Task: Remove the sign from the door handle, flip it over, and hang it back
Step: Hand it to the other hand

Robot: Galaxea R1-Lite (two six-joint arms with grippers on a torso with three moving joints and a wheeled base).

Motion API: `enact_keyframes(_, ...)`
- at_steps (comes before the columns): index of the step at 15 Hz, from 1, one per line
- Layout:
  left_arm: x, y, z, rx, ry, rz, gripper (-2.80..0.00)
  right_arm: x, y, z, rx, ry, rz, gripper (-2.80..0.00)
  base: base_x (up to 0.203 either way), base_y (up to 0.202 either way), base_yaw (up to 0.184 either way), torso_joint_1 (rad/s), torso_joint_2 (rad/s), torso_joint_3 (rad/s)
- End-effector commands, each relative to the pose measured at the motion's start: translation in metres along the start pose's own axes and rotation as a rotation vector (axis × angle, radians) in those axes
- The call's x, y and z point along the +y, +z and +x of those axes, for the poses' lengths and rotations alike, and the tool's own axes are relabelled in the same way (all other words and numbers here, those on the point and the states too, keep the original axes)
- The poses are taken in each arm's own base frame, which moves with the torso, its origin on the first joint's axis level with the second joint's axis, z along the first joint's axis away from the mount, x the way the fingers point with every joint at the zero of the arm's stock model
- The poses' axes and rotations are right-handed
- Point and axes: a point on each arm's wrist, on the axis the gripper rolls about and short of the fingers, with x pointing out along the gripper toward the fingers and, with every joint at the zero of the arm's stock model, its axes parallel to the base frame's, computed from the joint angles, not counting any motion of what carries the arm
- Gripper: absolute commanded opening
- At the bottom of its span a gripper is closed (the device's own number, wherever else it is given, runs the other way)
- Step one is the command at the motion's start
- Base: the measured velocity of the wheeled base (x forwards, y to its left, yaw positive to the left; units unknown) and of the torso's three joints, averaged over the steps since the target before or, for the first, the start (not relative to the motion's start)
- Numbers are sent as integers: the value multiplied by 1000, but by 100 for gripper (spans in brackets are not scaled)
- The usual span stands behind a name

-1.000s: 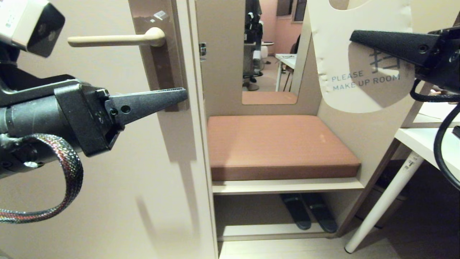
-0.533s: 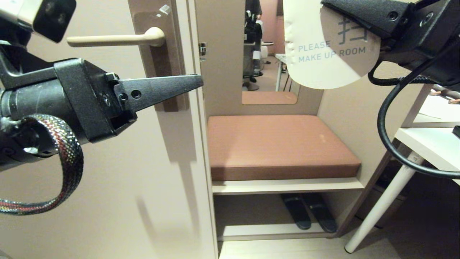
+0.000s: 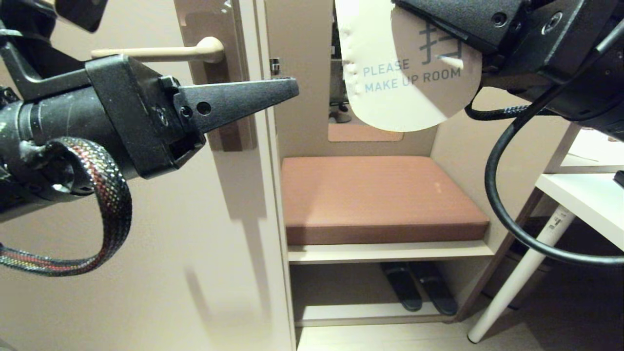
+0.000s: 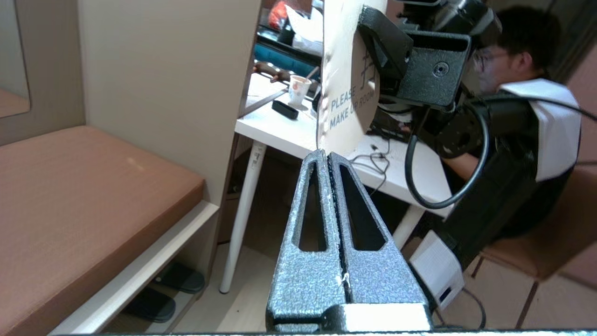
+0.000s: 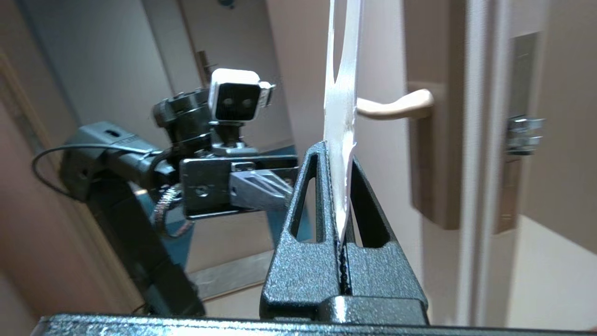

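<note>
The right end effector is clamped on the sign, which hangs from it with the white "PLEASE MAKE UP ROOM" face toward the head camera; the right wrist view shows the card edge-on, pinched between the two fingers. The handle is bare, well off to this end effector's left, on its brown backplate. The left end effector is closed and empty, its tip level, just below the handle and pointing toward the sign without touching it.
</note>
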Motion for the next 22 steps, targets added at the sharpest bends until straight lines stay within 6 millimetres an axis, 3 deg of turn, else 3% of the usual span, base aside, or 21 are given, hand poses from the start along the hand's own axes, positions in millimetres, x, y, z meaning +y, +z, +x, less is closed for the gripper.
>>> enact_keyframes(1,1,-1,1,4,-4,12,-280,1,-3,3,6,16,6,-280,0,0,0,0,0,0)
enact_keyframes(3,1,-2,1,8,-9,10,-280,0,-4,4,10,15,9,-280,0,0,0,0,0,0)
enact_keyframes(4,0,-3,0,14,-19,9,-215,0,-5,4,11,14,10,-280,0,0,0,0,0,0)
enact_keyframes(5,0,-4,0,21,-29,7,0,0,-5,4,11,14,10,-280,0,0,0,0,0,0)
enact_keyframes(10,1,-4,0,19,-31,12,0,-1,-7,6,16,18,15,-280,0,0,0,0,0,0)
enact_keyframes(22,-7,-21,5,47,-89,35,0,24,-15,31,25,142,42,-280,0,0,0,0,0,0)
